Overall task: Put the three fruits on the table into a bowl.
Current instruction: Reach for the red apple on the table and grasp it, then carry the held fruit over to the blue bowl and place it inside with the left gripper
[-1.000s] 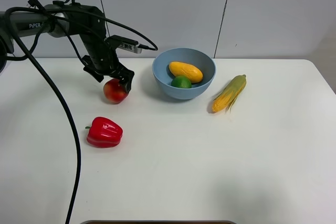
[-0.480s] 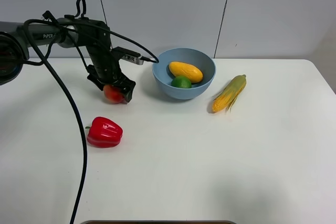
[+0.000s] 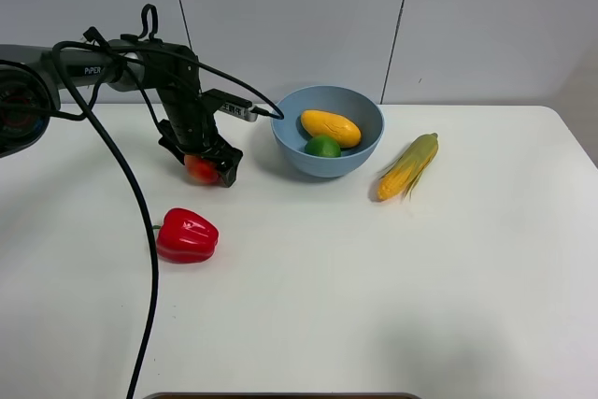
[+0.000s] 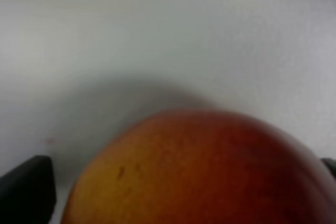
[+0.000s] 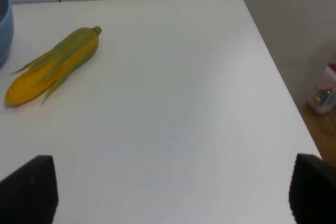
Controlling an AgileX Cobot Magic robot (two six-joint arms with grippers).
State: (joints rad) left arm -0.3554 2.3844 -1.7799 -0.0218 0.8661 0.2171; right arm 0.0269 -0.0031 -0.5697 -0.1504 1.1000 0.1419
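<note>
Left gripper (image 3: pixel 207 167) down over the apple (image 3: pixel 200 168) on the table (image 3: pixel 392 277), just beside the bowl (image 3: pixel 372 142); jaws either side of the fruit, though whether already clamped on it cannot be told, the wrist view being filled by apple only across its lower part. Mango (image 3: pixel 330 127) and lime (image 3: pixel 323 147) already in the bowl. Right gripper (image 5: pixel 168 192) spread apart, empty, well away from the corn (image 5: pixel 52 64).

Risks: round skin squirting out of an off-centre pinch and rolling toward the pepper (image 3: pixel 186 235); clipping the bowl's near rim on a low carry.
</note>
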